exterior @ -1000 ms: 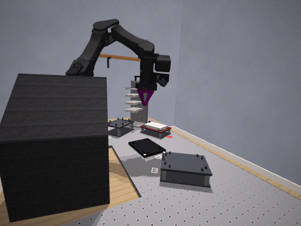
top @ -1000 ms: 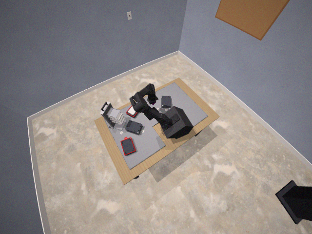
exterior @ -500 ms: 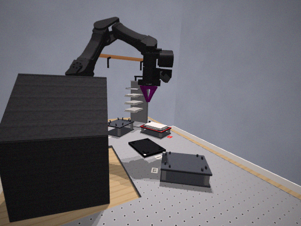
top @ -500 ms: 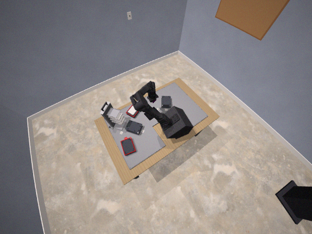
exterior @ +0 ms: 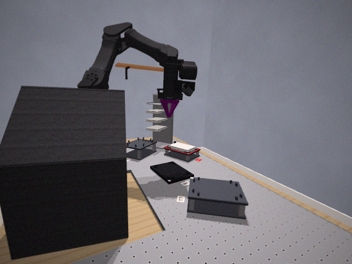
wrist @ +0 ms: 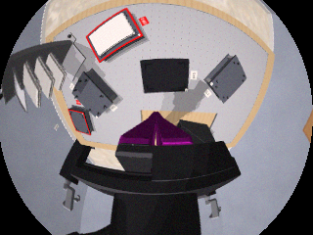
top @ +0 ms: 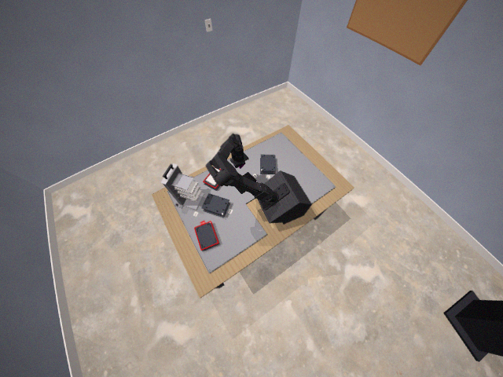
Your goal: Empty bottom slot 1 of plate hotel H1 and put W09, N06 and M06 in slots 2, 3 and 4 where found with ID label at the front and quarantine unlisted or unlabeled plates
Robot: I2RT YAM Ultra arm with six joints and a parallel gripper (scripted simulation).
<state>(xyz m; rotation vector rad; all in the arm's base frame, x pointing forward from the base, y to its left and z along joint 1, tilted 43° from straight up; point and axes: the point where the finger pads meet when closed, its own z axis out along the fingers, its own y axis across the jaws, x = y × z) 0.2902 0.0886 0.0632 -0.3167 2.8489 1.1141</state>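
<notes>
The arm [exterior: 147, 47] reached out from its black pedestal [exterior: 65, 159] and hung the gripper [exterior: 169, 113] high above the surface [exterior: 256, 235], pointing down, its purple fingers [exterior: 165, 104] pressed together to a point with nothing between them. Seen from the exterior camera, the gripper overlapped the hotel [exterior: 168, 125] at the far end, a grey tower with four pale shelves or plates stacked one over another; which slots held plates could not be told, and no labels could be read. Just right of the hotel, a red-rimmed nest [exterior: 181, 153] carried a white plate [exterior: 182, 147] lying flat inside its rim. A second red-rimmed nest [top: 206, 236] lay well apart on the other side, its dark inner face showing. Left of the first red nest stood a dark nest on legs [exterior: 141, 144] with pegs at its corners. Nearer the exterior camera, a flat black nest [exterior: 171, 171] lay low on the surface, and beside it a taller grey nest [exterior: 216, 196] with pegs on top. The wrist camera looked straight down on the black nest [wrist: 164, 73], with the white plate [wrist: 115, 34] up to the left
</notes>
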